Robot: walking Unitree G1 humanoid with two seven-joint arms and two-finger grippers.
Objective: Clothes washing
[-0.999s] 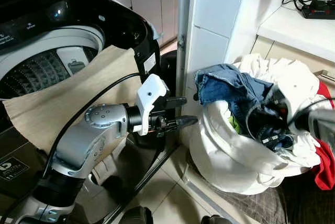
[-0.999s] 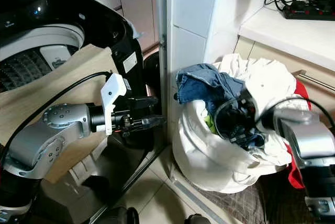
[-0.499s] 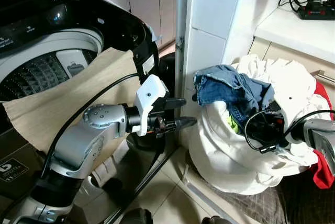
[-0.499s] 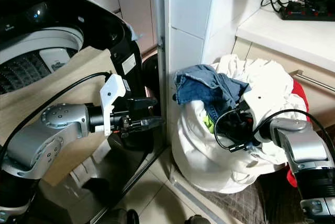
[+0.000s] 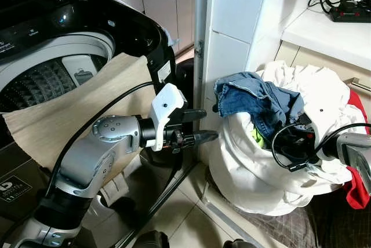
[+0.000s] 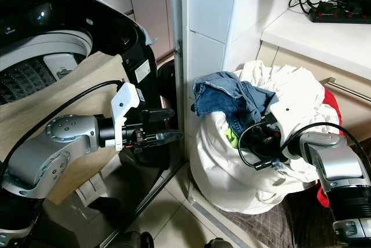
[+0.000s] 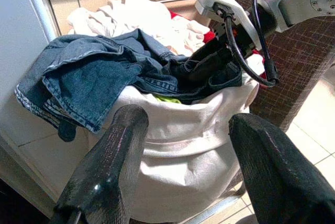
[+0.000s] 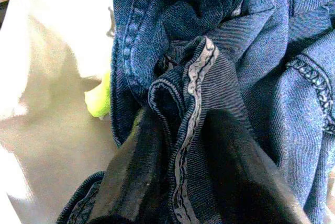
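**Right gripper has moved lower, denim pinched**

Your right gripper [image 8: 175, 182] has moved slightly down into the white laundry bag [image 5: 255, 172], fingers clamped on the jeans [image 5: 255, 100]. Your left gripper [image 5: 200, 125] hovers spread beside the bag. Beyond sits the washing machine [image 5: 64, 45].

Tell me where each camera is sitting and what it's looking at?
Left eye view: on the head, looking down at the washing machine and laundry bag; both silver arms show.
Right eye view: beside it, same scene.
Left wrist view: on the left wrist, looking past the open left gripper at the jeans and bag.
Right wrist view: on the right wrist; the right gripper pinches a denim fold.
Shared: the jeans appear in all four.
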